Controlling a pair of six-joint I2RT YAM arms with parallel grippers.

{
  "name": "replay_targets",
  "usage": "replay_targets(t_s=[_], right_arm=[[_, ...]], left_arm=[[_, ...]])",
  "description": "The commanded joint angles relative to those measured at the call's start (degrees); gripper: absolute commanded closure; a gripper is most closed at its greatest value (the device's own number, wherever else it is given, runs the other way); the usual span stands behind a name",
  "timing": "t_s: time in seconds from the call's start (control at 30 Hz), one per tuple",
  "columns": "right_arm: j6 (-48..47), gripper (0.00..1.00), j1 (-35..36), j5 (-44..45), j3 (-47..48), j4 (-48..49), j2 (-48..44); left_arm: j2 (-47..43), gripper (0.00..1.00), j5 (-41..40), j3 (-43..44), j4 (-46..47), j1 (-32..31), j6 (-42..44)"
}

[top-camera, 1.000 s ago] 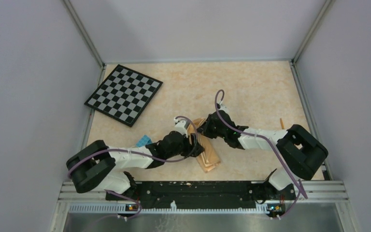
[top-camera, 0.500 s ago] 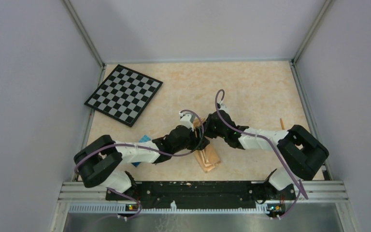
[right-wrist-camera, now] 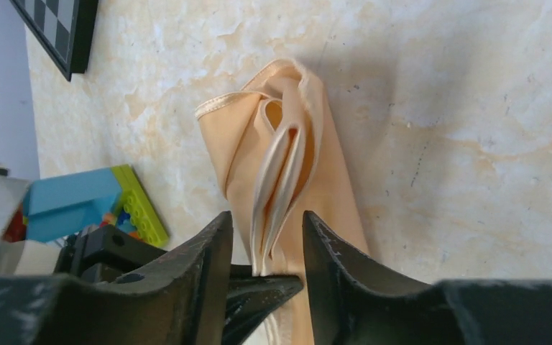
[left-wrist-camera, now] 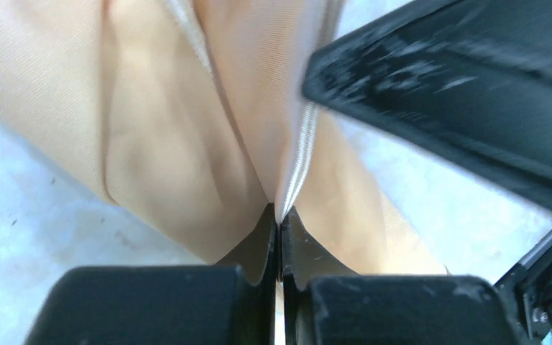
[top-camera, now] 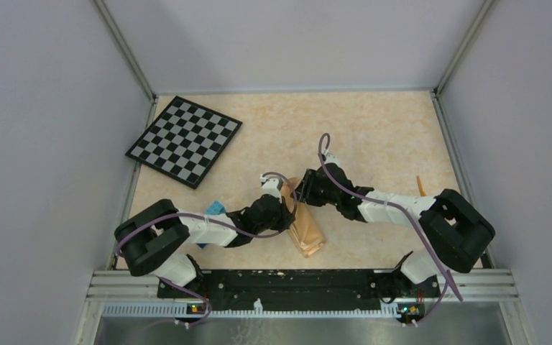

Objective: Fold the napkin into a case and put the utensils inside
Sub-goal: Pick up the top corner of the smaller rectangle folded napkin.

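Napkin (top-camera: pixel 307 231): peach cloth folded into a narrow strip, lying on the table (top-camera: pixel 374 129) near the front edge, centre, between the two arms.
Napkin layers: from the right wrist view several loose hemmed edges gape open at the end of the strip (right-wrist-camera: pixel 316 165) – not flat.
Left gripper (left-wrist-camera: pixel 279 223): jaws pinched together on a raised fold of the napkin (left-wrist-camera: pixel 172 144); cloth caught right at the tips.
Right gripper (right-wrist-camera: pixel 266 215): jaws partly apart, one finger on each side of the napkin's layered edges – no clamp on the cloth visible.
Grippers, top view: left gripper (top-camera: pixel 291 206) and right gripper (top-camera: pixel 300 192) meet over the far end of the strip, just beside each other.
Utensil (top-camera: pixel 420 185): one slim orange piece at the table's right edge, well apart from the napkin; type can't tell.
Checkerboard (top-camera: pixel 184 140): far left corner.
Toy bricks (top-camera: pixel 214 210): beside the left arm.
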Motion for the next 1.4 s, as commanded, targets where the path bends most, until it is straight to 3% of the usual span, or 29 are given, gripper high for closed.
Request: replay_targets(t_s=[0.0,0.1,0.2,0.77,0.9,1.13,1.3,1.37], right_arm=[[-7.1,0.52,-2.3,-6.5,0.9,0.9,-3.9],[-10.2,0.41,-4.2,-9.4,2.3,-0.4,-3.8],[-11.9,0.37,-6.3,-11.0,3.1,0.1,-3.0],[-12.4,0.45,-7.8,-13.4,5.6,4.9,6.7],[-12.4,0.55,-7.8,-13.5,6.3,5.6,7.6],[-14.2,0.61,-7.7,-11.5,6.7,4.7,6.4],[-14.7,0.98,-7.7,-12.8,7.4,4.8,7.5],[-14.2,1.00,-7.8,-13.9,7.1,5.6,7.6]], left_arm=[[-0.6,1.00,0.5,-3.0,5.9,0.1,-0.9],[-0.2,1.00,1.0,-2.4,5.6,0.2,-1.0],[-0.5,1.00,0.9,-2.5,5.6,0.2,-1.2],[-0.5,1.00,2.2,-1.8,5.3,0.2,-1.0],[-0.3,1.00,2.3,-1.8,5.2,0.2,-1.0],[-0.6,1.00,2.3,-2.0,4.9,0.2,-0.9],[-0.8,0.98,2.7,-1.6,4.4,0.2,-0.7],[-2.1,0.81,3.0,-1.3,2.8,0.2,-0.2]])
